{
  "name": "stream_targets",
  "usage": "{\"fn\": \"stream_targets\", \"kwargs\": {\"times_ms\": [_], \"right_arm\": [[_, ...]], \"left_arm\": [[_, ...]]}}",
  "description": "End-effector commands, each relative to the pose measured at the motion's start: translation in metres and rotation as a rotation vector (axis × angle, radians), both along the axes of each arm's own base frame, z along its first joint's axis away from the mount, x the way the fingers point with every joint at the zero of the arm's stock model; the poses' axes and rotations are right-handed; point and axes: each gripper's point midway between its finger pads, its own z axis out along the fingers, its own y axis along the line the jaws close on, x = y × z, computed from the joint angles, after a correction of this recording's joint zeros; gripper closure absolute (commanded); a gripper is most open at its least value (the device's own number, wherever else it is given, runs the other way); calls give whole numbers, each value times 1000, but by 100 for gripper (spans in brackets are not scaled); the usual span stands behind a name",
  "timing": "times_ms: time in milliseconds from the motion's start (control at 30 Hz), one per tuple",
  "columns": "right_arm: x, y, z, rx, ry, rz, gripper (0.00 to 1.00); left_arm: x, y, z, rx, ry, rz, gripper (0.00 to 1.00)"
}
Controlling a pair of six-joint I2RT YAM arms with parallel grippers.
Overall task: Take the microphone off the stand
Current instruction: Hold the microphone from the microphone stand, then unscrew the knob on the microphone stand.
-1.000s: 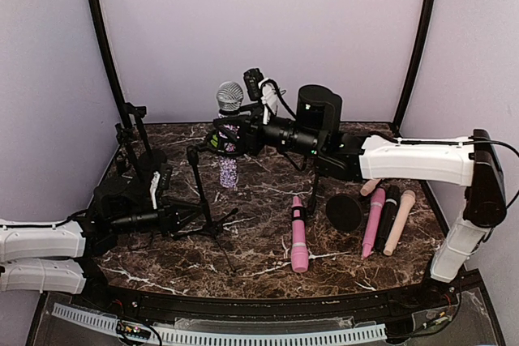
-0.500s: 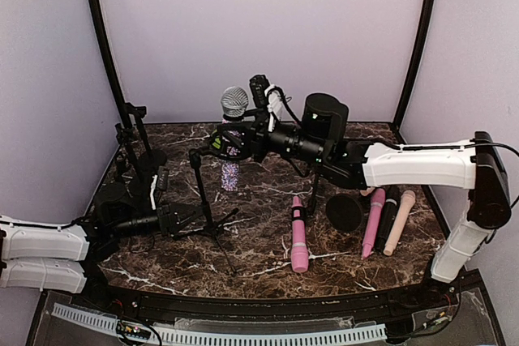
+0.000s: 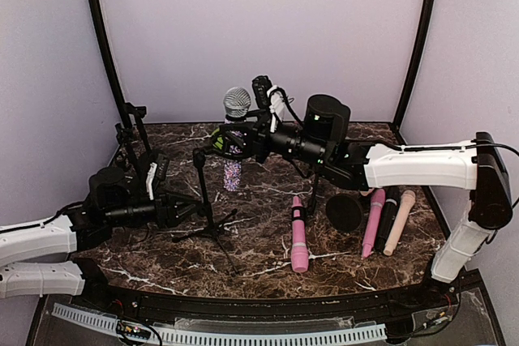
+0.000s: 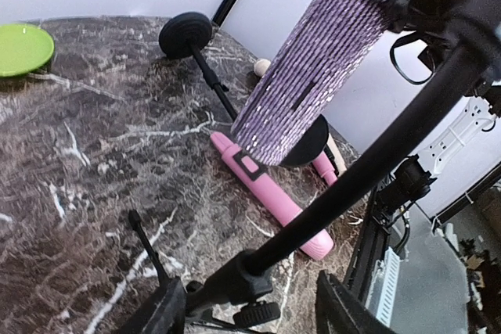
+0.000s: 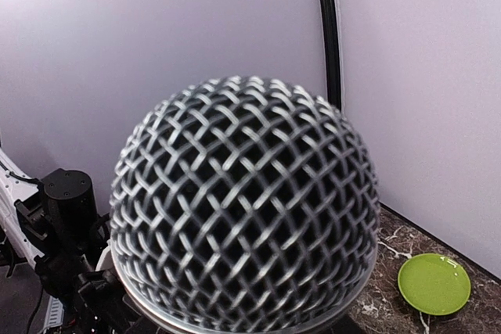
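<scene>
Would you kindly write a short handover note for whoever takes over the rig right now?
Right pincer: shut on the glittery microphone, holding it roughly upright.
Left pincer: open, fingers either side of the stand low on its pole.
Done: microphone gripped, its base hanging in the air. Whether it is fully free of the stand cannot be told.
Left: carry the microphone clear of the stand and set it down.

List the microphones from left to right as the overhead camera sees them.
sparkly purple microphone → pink microphone → slimmer pink microphone → black microphone → beige microphone
</scene>
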Motion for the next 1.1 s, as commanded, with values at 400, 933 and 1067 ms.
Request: {"fn": "stream_targets", "kwargs": {"times_ms": [400,933,1067], "right_arm": [[9,-10,1,-4,4,-54,84],[9,-10,-1,2,12,-54,84],[9,-11,-1,2,12,-55,83]], "left_arm": [[-7,-4,-7,328,-321,4,36],[2,-16,-16,593,-463,94,68],[2,-15,-16,590,-453,108,68]]}}
